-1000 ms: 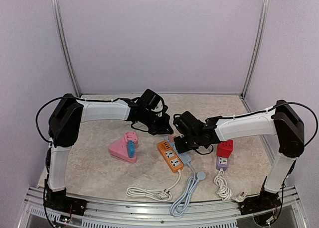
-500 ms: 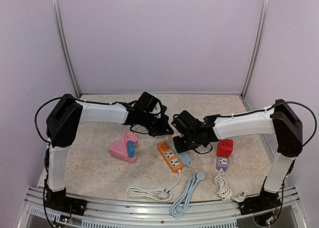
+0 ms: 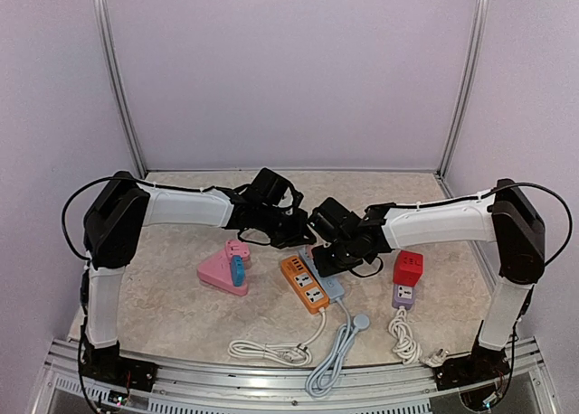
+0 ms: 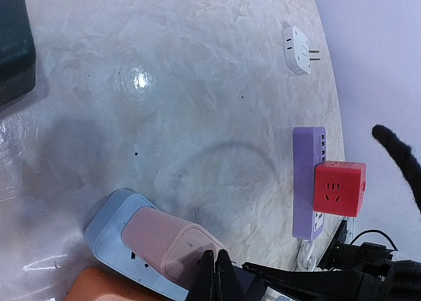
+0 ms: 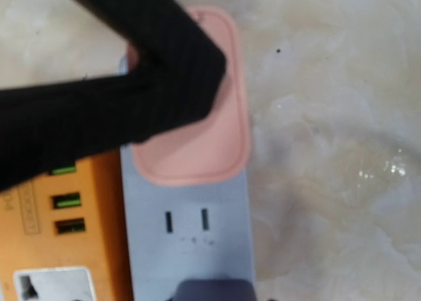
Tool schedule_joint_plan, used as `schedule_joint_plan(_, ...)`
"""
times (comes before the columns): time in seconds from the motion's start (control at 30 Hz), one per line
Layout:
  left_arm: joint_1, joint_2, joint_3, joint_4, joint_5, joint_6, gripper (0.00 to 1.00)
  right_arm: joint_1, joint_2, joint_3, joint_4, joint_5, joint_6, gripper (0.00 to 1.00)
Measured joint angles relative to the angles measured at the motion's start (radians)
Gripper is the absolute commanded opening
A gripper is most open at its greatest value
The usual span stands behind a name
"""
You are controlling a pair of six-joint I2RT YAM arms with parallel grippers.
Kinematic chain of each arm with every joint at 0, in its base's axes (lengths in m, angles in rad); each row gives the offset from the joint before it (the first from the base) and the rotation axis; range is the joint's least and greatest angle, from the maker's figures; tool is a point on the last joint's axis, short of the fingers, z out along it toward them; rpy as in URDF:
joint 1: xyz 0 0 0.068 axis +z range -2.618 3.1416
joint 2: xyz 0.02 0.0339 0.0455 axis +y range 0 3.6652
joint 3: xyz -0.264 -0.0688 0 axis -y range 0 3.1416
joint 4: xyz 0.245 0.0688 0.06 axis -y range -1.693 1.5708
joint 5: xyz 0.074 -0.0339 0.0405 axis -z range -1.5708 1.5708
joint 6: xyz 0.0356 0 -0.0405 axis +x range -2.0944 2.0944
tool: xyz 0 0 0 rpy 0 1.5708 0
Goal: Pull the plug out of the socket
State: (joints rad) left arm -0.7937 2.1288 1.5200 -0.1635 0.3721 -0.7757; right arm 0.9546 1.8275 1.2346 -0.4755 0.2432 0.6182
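A pink plug [image 4: 164,242] sits in the far end of a light blue power strip [image 4: 108,232]. In the top view it is mostly hidden under the two grippers. My left gripper [image 4: 215,268] is shut, with its tips resting on the plug's near top edge. In the right wrist view its black fingers [image 5: 131,84] cross over the pink plug [image 5: 210,150]. My right gripper [image 5: 214,291] is partly open and presses down on the blue strip [image 5: 191,248] just behind the plug. In the top view the left gripper [image 3: 303,238] and right gripper [image 3: 324,256] meet over the strip [image 3: 333,286].
An orange power strip [image 3: 306,283] lies against the blue one. A red cube plug [image 3: 408,267] sits on a purple strip [image 3: 403,295] at the right. A pink triangular socket [image 3: 217,271] holds a blue plug [image 3: 237,269] at the left. Cables [image 3: 271,349] and a white plug [image 3: 438,355] lie near the front.
My right gripper has kept its place on the blue strip. The left gripper has barely moved. The strips have nudged left.
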Motion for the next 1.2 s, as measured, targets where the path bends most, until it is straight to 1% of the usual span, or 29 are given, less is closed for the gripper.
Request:
schedule_joint_plan(0.6, -0.019, 0.008, 0.001, 0.022, -0.022, -0.007, 0.00, 0.008, 0.000, 0.025, -0.061, 0.028, 0.035, 0.00)
schedule_joint_plan(0.9, -0.022, 0.014, -0.006, 0.055, -0.026, -0.013, 0.00, -0.055, 0.004, 0.058, -0.107, -0.084, 0.036, 0.00)
schedule_joint_plan(1.2, -0.025, 0.016, -0.003, 0.059, -0.030, -0.017, 0.00, -0.067, 0.022, 0.087, -0.142, -0.113, 0.029, 0.00)
